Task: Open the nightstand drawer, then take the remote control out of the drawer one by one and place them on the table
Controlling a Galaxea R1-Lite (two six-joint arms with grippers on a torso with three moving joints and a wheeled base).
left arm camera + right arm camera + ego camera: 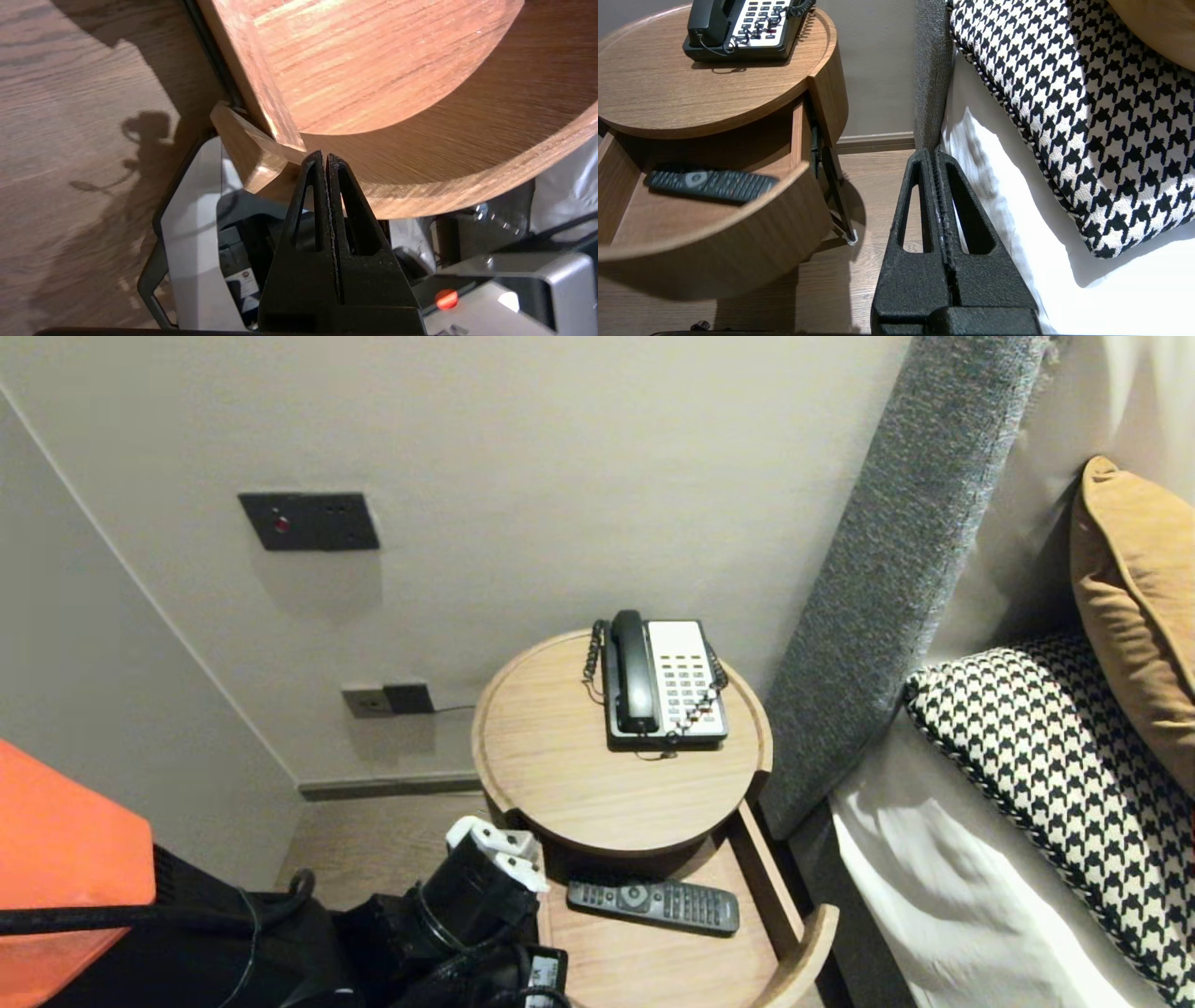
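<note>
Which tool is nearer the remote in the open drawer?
Left. The left tool sits shut at the drawer edge, beside the remote; the right tool hangs apart, over the floor by the bed.

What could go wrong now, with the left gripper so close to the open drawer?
The shut left gripper sits at the drawer corner; if it moves, it might scrape or catch the wood.
A knock could shift the remote inside the drawer or shake the phone on top.
</note>
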